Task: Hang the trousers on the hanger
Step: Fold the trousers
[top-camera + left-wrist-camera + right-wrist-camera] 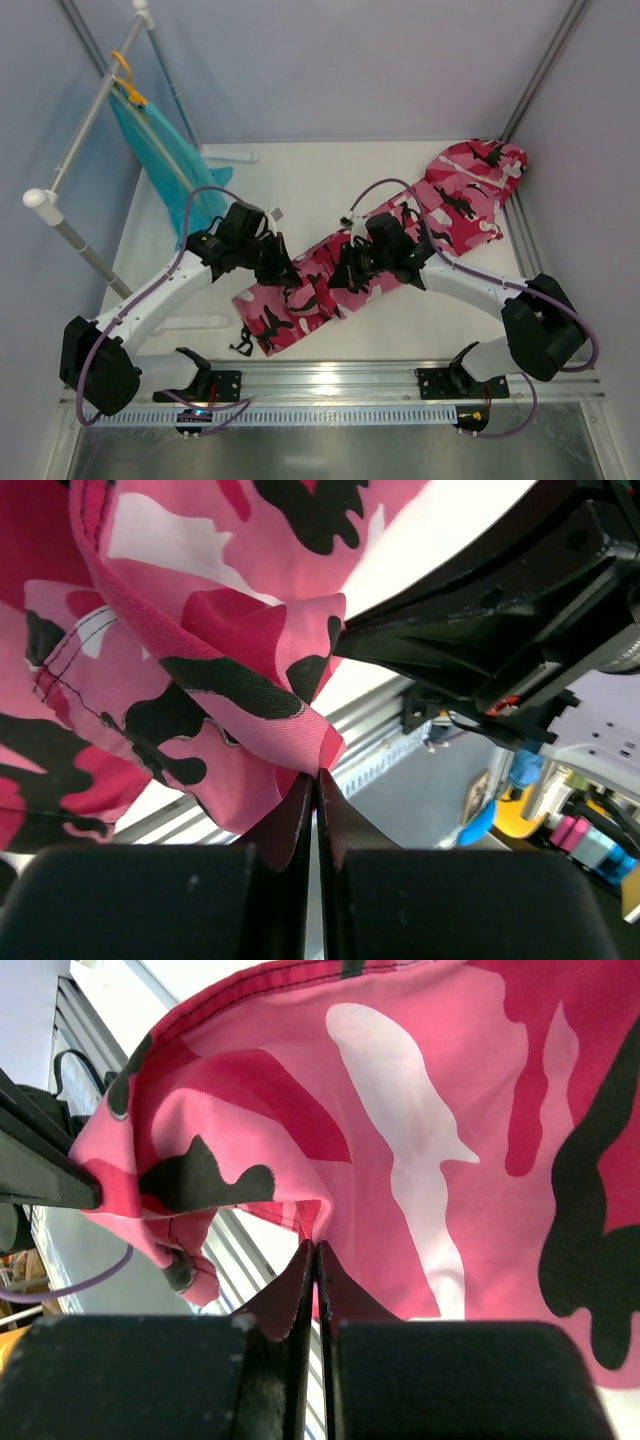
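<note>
One pair of pink camouflage trousers (445, 200) lies across the table (300, 180). The left hand (317, 785) and right hand (313, 1255) each pinch a fold tightly, their tips hidden from above.

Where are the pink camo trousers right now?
In the top view, the trousers stretch diagonally across the white table, from the far right corner toward the near middle. Both arms' jaws are shut on the cloth.

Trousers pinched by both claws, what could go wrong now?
1. The left claw and right claw each pinch just a thin fold of the trousers at their tips, so the cloth might slip out.
2. Both claws sit close together, so they might bump, and the long far end could drag on the table.
</note>
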Controlling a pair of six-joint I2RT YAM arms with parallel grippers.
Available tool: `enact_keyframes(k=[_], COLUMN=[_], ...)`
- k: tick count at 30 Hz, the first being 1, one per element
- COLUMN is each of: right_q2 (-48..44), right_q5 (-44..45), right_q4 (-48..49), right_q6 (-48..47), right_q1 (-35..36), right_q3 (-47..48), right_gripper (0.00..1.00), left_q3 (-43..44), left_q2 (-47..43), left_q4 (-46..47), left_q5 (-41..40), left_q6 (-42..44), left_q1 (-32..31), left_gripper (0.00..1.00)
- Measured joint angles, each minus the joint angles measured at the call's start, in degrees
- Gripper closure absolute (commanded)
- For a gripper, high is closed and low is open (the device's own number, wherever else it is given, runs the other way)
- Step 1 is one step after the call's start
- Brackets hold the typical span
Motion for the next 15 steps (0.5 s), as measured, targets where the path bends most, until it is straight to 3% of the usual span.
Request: enact_keyframes(k=[5, 10, 15], right_q2=[0.7, 7.7, 15.8], right_q5=[-2.5, -5.4, -7.6], right_q4=[-2.1, -2.4, -1.5], right_q6=[-1.5, -2.0, -1.4], right_q1=[-1.6, -2.1, -2.4], right_q3=[0.3, 4.1, 8.9], right_gripper=[0.96, 0.96, 0.96], left_q3=[0.5, 0.3, 1.8], left_q2=[4.5, 14.2, 18.8], left_q4=[-0.1, -1.2, -3.1], left_q5=[1.1, -4.2, -12.8], left_q6=[0.4, 2.3, 4.6], left_q1=[1.0, 7.3, 12.4], left_gripper=[1.0, 1.0, 0.79])
